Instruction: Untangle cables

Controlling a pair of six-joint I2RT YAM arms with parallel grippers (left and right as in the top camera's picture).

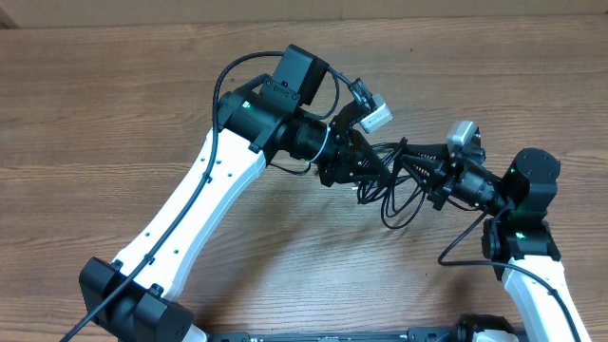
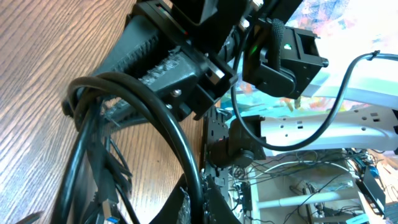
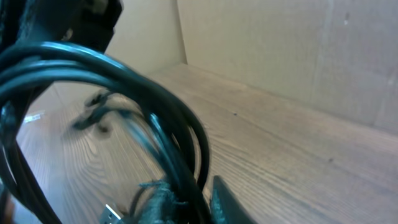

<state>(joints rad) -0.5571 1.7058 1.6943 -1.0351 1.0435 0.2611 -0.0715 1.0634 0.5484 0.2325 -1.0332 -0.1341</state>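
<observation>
a: wooden table [image 1: 114, 104], a brown plank-grain surface that fills the overhead view; the arms reach over it from the lower left and lower right.

b: left arm [image 1: 204, 199], a long white link that runs from a black base at the lower edge up to a black elbow and wrist near the middle of the table.

c: right arm [image 1: 532, 185], shorter in view, enters from the lower right corner. Its black wrist points leftward, so the two wrists face each other with their tips near one another.

d: cables [image 3: 99, 65], thin black cords in a tangled bundle strung between the two grippers at mid-table. One loop sags from the bundle toward the near edge; whether it touches the wood cannot be told.

e: left gripper [image 2: 198, 208], fingers closed together on the cables, with a strand running down into them at the bottom of the left wrist view.

f: right gripper [image 3: 189, 202], fingers set close on the cables, with a strand pinched between the pads. From the left wrist it appears as a dark wedge with cords crossing in front of its tip.

g: plug end [image 3: 112, 213], a small metallic tip low in the bundle, too blurred to tell its type.
</observation>
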